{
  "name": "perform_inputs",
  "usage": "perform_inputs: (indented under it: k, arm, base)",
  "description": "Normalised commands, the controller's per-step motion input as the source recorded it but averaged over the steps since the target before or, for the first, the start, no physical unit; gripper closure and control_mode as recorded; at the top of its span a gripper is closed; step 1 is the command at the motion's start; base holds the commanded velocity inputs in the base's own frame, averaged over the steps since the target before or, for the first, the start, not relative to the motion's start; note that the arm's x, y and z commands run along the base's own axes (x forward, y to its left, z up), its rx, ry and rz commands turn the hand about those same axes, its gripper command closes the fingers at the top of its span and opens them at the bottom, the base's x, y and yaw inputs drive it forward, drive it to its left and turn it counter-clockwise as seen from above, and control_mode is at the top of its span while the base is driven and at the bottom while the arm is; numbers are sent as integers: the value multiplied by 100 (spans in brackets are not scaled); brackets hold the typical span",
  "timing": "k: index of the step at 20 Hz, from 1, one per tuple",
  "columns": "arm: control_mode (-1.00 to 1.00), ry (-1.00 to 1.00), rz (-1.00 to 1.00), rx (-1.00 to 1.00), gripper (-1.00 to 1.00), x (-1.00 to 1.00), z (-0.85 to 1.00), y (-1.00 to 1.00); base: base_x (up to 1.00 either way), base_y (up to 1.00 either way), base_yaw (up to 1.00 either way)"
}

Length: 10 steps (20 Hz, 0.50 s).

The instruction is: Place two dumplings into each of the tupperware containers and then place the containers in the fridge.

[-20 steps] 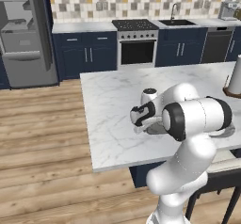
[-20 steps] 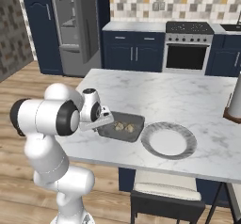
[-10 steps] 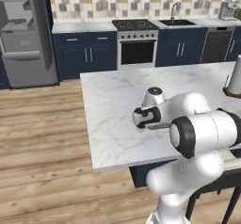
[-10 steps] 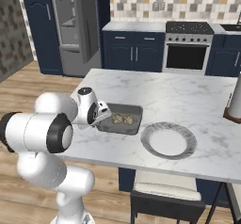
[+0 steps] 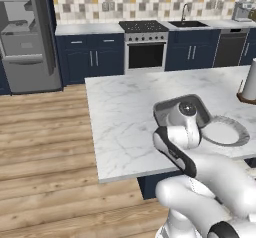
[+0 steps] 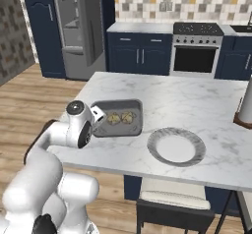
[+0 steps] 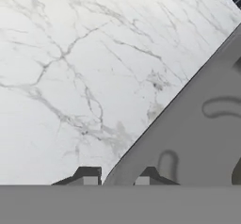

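Left base view: my arm bends low over the marble island point(image 5: 125, 112). The tupperware container point(image 5: 167, 108), a dark grey tray, is held up above the marble with my wrist in front of it; its contents are hidden here. A round pale plate point(image 5: 227, 132) lies just beside the tray, toward the island's right end. The fridge point(image 5: 27, 37) stands at the far left wall, well apart from the island, its door open and shelves showing.

Right base view: same tray, with two dumplings point(image 6: 120, 118) lying side by side inside it. My gripper point(image 6: 98, 116) is at the tray's left rim. The plate lies nearer the island's front edge, to the tray's right, not touching it.

Hand view: my two fingertips point(image 7: 87, 176) rise at the bottom, set narrow, one on each side of the tray's rim, so my jaws are pinched on the rim. White marble spreads to the left; the grey tray floor runs off to the right.
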Motion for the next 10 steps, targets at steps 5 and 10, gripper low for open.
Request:
perform_inputs:
  k: [5, 10]
  arm:
    - [-100, 0, 9, -11, 100, -100, 69, 0]
    - [-100, 10, 11, -12, 100, -87, 19, 0]
  base:
    - [0, 0, 0]
    - [0, 0, 0]
